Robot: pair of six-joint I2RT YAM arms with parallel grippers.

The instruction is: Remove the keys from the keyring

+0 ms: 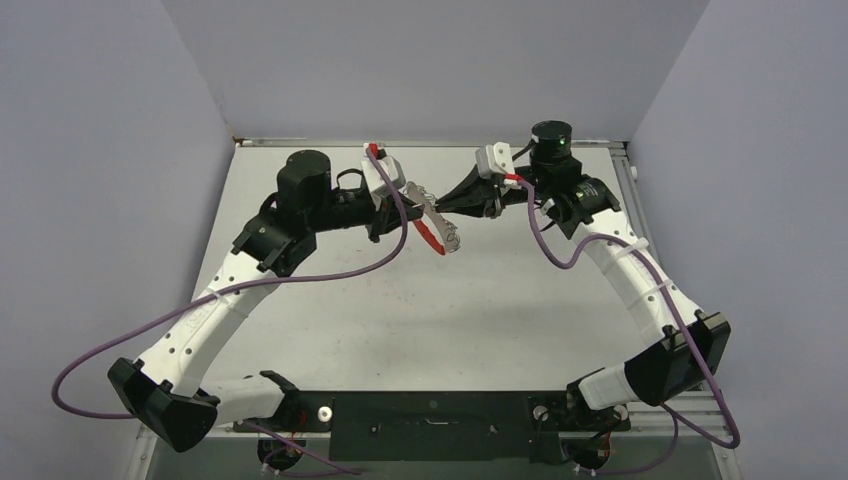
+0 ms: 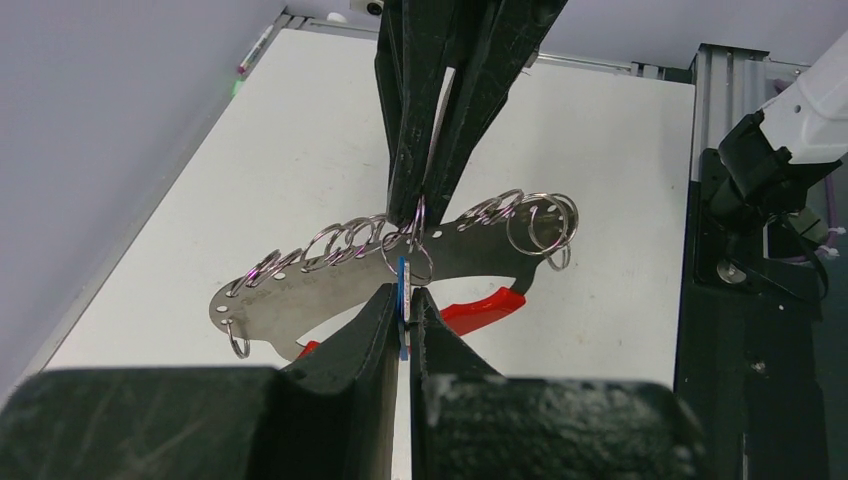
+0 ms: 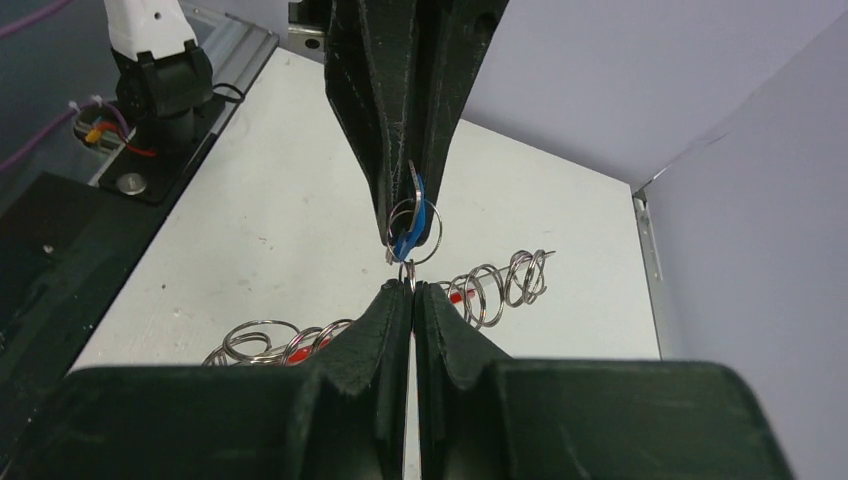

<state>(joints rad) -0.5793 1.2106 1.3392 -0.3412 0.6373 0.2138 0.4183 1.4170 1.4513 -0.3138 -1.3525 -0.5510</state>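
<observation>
The keyring [image 2: 300,300] is a silver arc plate with a red band [image 2: 482,308] and a row of wire loops [image 2: 340,243]. It hangs in the air between both grippers, above the table [image 1: 330,300]. My left gripper [image 2: 402,296] is shut on the blue-headed key [image 2: 402,285], which hangs from a loop at mid-arc. My right gripper [image 3: 411,287] is shut on that wire loop [image 3: 409,272], tip to tip with the left gripper [image 3: 404,205]. The blue key [image 3: 414,222] also shows in the right wrist view. In the top view the keyring [image 1: 441,229] sits between the left gripper [image 1: 412,200] and the right gripper [image 1: 450,206]. No other key is visible.
White walls close the table at the back and on both sides. A black bar [image 1: 430,415] with the arm bases runs along the near edge. Purple cables [image 1: 330,270] trail from both arms.
</observation>
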